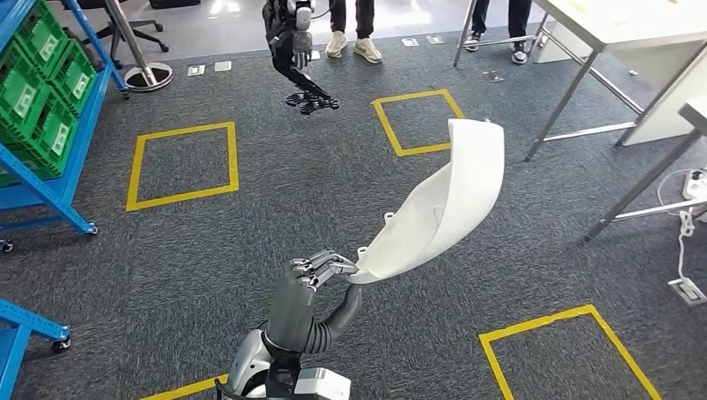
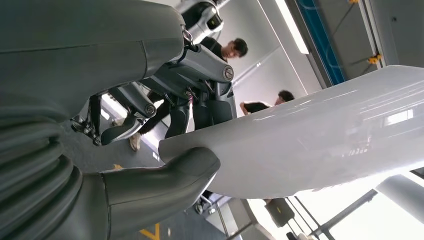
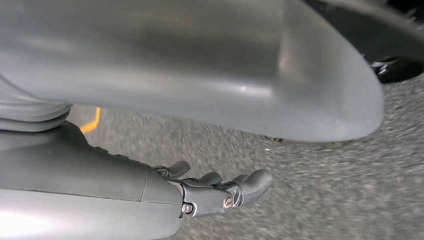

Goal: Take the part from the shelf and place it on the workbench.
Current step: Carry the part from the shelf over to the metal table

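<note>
Left hand: the left hand [image 1: 323, 268] is raised in the near middle of the head view, its thumb [image 2: 165, 175] under and its fingers [image 2: 210, 75] over the near end of the white part [image 1: 438, 204], pinching that edge
White part: a long, curved white shell, held clear of the floor, rising from the hand up and to the right; small tabs stand along its left edge; in the left wrist view its glossy surface [image 2: 320, 135] runs away from the hand
Right hand: the right hand [image 3: 220, 192] hangs low over the grey carpet, its fingers loosely apart with nothing in them
Shelf: a blue shelf [image 1: 58, 196] on castors stands at the far left
Containers: green crates [image 1: 46, 96] sit in rows on the shelf; what lies inside them cannot be told
Workbench: a white-topped workbench [image 1: 617, 25] on grey metal legs stands at the far right, well apart from the part
Floor: dark grey carpet [image 1: 275, 175] marked with yellow tape squares [image 1: 182, 165]
Other robot: a dark hand [image 1: 310, 100] on a dark arm reaches down at the far middle
People: legs and shoes [image 1: 354, 46] of people stand at the far edge
Cables: a white power strip [image 1: 694, 185] with cords lies on the floor at the right
</note>
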Tool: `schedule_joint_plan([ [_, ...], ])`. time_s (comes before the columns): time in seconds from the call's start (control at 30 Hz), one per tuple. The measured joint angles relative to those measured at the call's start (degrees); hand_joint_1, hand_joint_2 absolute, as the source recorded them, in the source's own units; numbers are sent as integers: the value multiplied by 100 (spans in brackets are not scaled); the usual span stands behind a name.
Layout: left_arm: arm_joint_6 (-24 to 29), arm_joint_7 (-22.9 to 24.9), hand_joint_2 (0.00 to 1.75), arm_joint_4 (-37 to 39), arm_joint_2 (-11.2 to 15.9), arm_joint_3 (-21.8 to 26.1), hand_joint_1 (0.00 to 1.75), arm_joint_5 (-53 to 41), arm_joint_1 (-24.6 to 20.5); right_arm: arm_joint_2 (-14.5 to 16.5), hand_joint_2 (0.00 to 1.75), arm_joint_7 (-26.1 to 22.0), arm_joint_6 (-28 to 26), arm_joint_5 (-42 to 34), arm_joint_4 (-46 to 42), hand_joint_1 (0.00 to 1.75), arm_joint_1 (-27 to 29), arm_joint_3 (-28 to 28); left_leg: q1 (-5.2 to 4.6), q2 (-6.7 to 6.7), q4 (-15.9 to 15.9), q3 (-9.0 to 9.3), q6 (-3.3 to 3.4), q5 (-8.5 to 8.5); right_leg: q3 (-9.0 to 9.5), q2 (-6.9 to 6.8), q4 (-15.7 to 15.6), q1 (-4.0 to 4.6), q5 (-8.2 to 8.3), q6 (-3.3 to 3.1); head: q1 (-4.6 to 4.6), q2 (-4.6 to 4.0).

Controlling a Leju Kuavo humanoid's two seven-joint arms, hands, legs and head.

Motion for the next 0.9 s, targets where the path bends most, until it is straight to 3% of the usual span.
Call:
schedule_joint_plan([
  [0.07, -40, 0, 175, 40, -33, -3, 175, 21, -19, -21, 0, 31, 0, -27, 0, 0, 9, -1, -19, 141, 0, 8, 3, -7, 375, -109, -610, 18, 301, -47, 2, 0],
  [0.13, -55, 0, 175, 61, -74, -5, 175, 31, -31, -41, 0, 40, 0, -33, -1, 0, -5, -2, -50, 257, 2, 20, -22, -23, 772, -319, -1317, 73, 507, -117, 3, 0],
  [0.2, -68, -1, 175, 70, -93, -7, 175, 33, -39, -52, 0, 43, 0, -38, -2, 0, -13, -2, -65, 352, -5, 37, -73, -36, 869, -377, -1551, 120, 532, -174, 0, 0],
  [0.27, -76, -7, 175, 81, -108, -8, 175, 34, -59, -63, 0, 51, 0, -55, -2, 0, 8, -3, -55, 401, -11, 60, -134, -52, 865, -261, -1589, 107, 564, -220, -1, 0],
  [0.33, -82, -28, 175, 97, -120, -11, 175, 34, -102, -69, 0, 51, -1, -86, -2, 0, 18, -5, -39, 169, 195, -10, -206, -207, 882, -150, -1632, 64, 603, -270, -13, 1],
  [0.4, -89, -56, 175, 127, -121, -13, 175, 45, -129, -69, 0, 44, -2, -110, -2, 0, 1, -8, -16, -149, 832, -294, -257, -553, 879, -32, -1644, 43, 625, -303, -32, 1],
  [0.47, -88, -96, 175, 180, -121, -13, 175, 101, -131, -69, 0, 41, -2, -99, -2, 0, -8, -8, 1, -237, 1464, -596, -278, -780, 869, 100, -1641, 42, 630, -311, -40, 0],
  [0.5, -81, -119, 175, 208, -121, -13, 175, 144, -136, -70, 0, 31, -2, -85, -2, 0, -3, -8, 12, -245, 1527, -634, -285, -733, 870, 168, -1638, 40, 631, -308, -40, 0],
  [0.53, -73, -138, 175, 231, -121, -13, 175, 184, -143, -72, 0, 12, -2, -72, -2, 0, 2, -8, 27, -258, 1364, -566, -289, -577, 873, 241, -1631, 35, 632, -300, -41, 1],
  [0.6, -52, -155, 175, 252, -126, -13, 175, 227, -162, -80, 0, -40, -2, -64, -3, 0, 0, -8, 69, -390, 635, -232, -297, -183, 872, 377, -1604, 23, 628, -261, -42, 1],
  [0.63, -45, -159, 175, 255, -130, -13, 175, 233, -171, -87, 0, -57, -2, -64, -3, 0, -9, -8, 85, -488, 313, -91, -289, -67, 856, 437, -1583, 20, 625, -227, -43, 1],
  [0.7, -37, -163, 175, 262, -139, -13, 175, 251, -183, -110, 0, -89, -2, -72, -5, 0, -18, -8, 78, -607, 50, 11, -235, -30, 809, 524, -1573, 11, 643, -141, -42, 0],
  [0.77, -48, -182, 175, 267, -156, -21, 175, 284, -195, -135, 0, -142, -2, -103, -7, 0, -5, -11, 54, -536, 17, 9, -139, 6, 775, 583, -1592, -18, 674, -56, -39, 0],
  [0.83, -76, -212, 175, 269, -178, -39, 175, 322, -215, -156, 0, -195, -1, -137, -7, 0, 4, -21, 57, -428, -24, 17, -53, 44, 687, 427, -1431, -15, 572, -12, -19, 0],
  [0.9, -94, -233, 175, 277, -186, -50, 175, 347, -227, -164, 0, -229, 0, -160, -7, 0, -11, -37, 46, -290, -44, 14, -7, 54, 404, 152, -848, 7, 255, 4, 10, 0],
])
